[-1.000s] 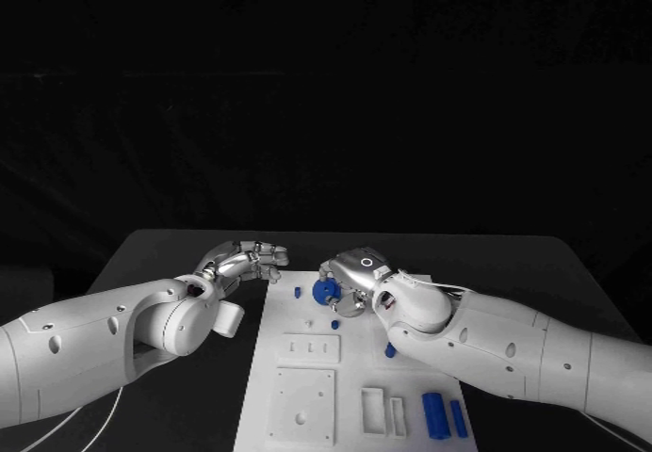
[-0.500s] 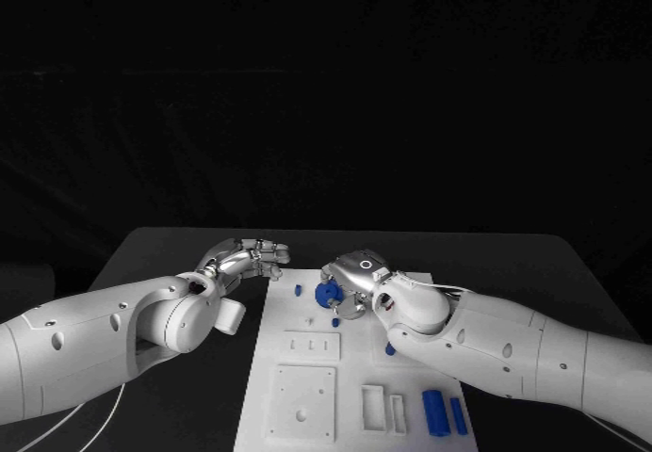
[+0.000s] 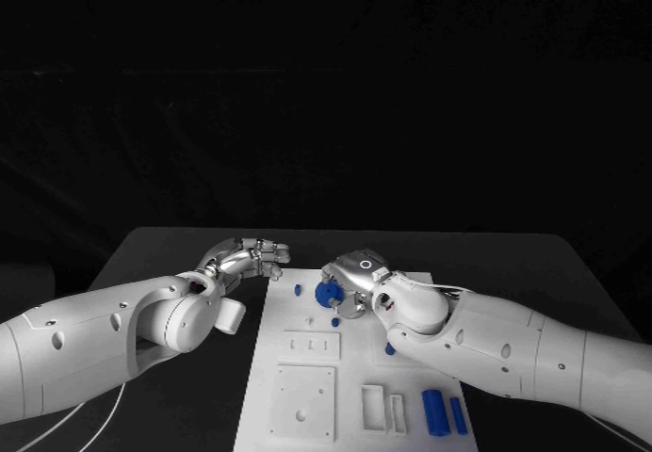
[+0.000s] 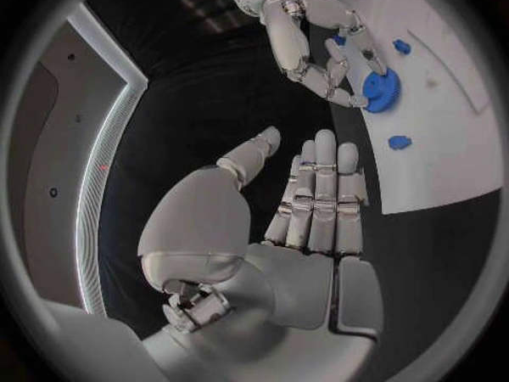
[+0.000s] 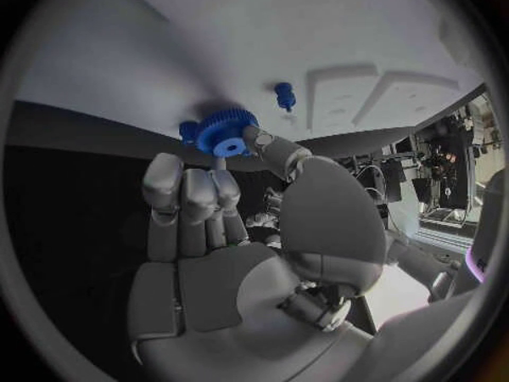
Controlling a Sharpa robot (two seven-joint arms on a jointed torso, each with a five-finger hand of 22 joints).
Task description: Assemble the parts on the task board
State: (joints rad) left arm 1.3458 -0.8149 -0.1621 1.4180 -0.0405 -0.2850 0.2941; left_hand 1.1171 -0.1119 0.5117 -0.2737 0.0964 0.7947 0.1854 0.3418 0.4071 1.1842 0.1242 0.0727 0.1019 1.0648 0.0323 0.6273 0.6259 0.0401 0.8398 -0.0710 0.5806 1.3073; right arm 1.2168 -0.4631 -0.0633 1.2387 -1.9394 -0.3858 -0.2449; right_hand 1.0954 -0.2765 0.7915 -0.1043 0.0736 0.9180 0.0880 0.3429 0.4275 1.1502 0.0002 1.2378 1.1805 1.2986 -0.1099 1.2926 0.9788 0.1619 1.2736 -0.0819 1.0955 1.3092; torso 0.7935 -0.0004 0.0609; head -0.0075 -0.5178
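Blue bars (image 3: 443,412) lie nearer than right hand (image 3: 356,278), unobstructed.

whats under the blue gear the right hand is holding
The blue gear sits over the white task board, pinched by the right hand. A small blue part lies beside it. Whether a peg or hole lies beneath is covered by the gear.

Task board (image 3: 306,377): lies in the middle of the counter (image 3: 163,250).
Gear (image 3: 328,293): at the board's far end, under the right hand (image 3: 356,279).
Left hand (image 3: 249,259): over the counter, just left of the board's far end.
Two bars (image 3: 445,413): side by side on the board's near right corner.
Small peg (image 3: 334,324): on the board, nearer than the gear.
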